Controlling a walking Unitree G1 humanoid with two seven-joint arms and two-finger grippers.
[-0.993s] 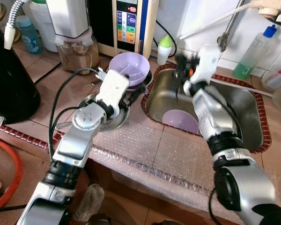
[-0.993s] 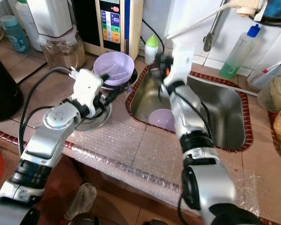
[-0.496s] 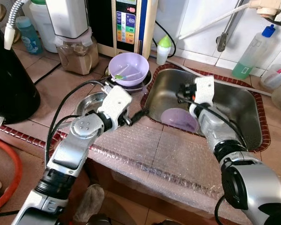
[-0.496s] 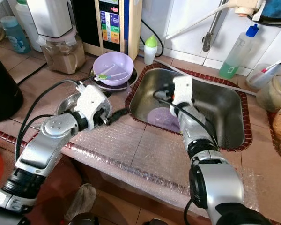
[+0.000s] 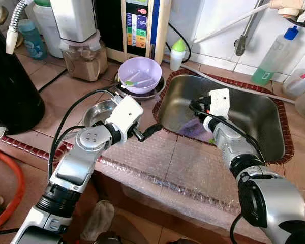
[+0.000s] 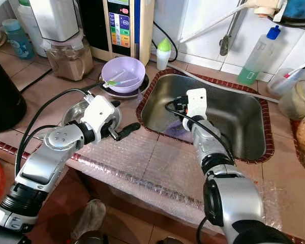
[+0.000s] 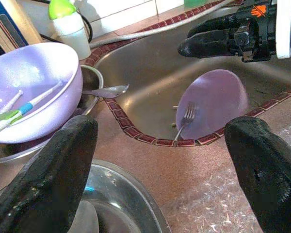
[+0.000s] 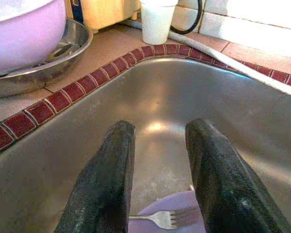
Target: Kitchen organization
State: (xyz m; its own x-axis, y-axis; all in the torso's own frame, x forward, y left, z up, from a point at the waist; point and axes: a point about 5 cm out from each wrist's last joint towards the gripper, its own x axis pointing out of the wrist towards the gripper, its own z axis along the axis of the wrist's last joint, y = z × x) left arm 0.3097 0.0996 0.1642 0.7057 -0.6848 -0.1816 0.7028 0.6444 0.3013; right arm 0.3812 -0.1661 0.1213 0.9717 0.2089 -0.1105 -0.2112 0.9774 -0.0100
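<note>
**Right pincer down in the sink, over plate and fork**

Right pincer lowered into the stainless steel sink, fingers parted by a modest gap, nothing between them, nothing touched. Aimed straight at the small silver fork lying on the round lilac plastic plate at the sink bottom, near the front wall; judged to be lining up for the fork, since the tines sit right below the gap. Fork resting across the plate, handle toward the rim, so likely a shallow, awkward pinch against slippery plastic.

Left pincer spread wide and empty, hovering over the front corner of the sink edge, above the reddish tiled worktop and the sheet of clear bubble wrap draped along its front. Probably parked there to stay clear of the other arm while watching the sink.

Further out, on the worktop to the left of the sink: lilac plastic bowl holding a green and blue toothbrush-like utensil, stacked in a shallow steel dish with a metal spoon poking from under it, apparently a gathering pile for the dishes. Nearer the robot, a round steel bowl with a metal utensil in it beside the left wrist. Small white bottle with a green cap standing behind the sink corner, green dish-soap bottle with a blue cap at the far side.
</note>
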